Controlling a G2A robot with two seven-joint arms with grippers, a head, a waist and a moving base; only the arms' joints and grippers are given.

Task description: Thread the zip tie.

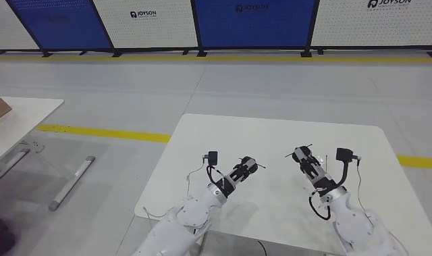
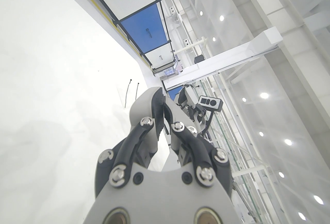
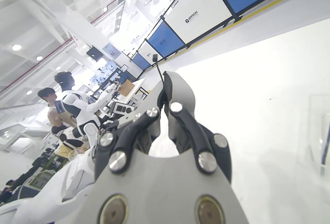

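Top view shows the right gripper (image 1: 298,152) over the middle of a white table (image 1: 270,131), toward its right edge. It is shut tight on a thin black zip tie (image 3: 157,66), and the head sticks out past the fingertips. The left gripper (image 1: 250,163) is nearer the left edge, with its fingers pressed together. Two more black ties (image 2: 128,92) show just beside it, against the table top. The left gripper holds one too.
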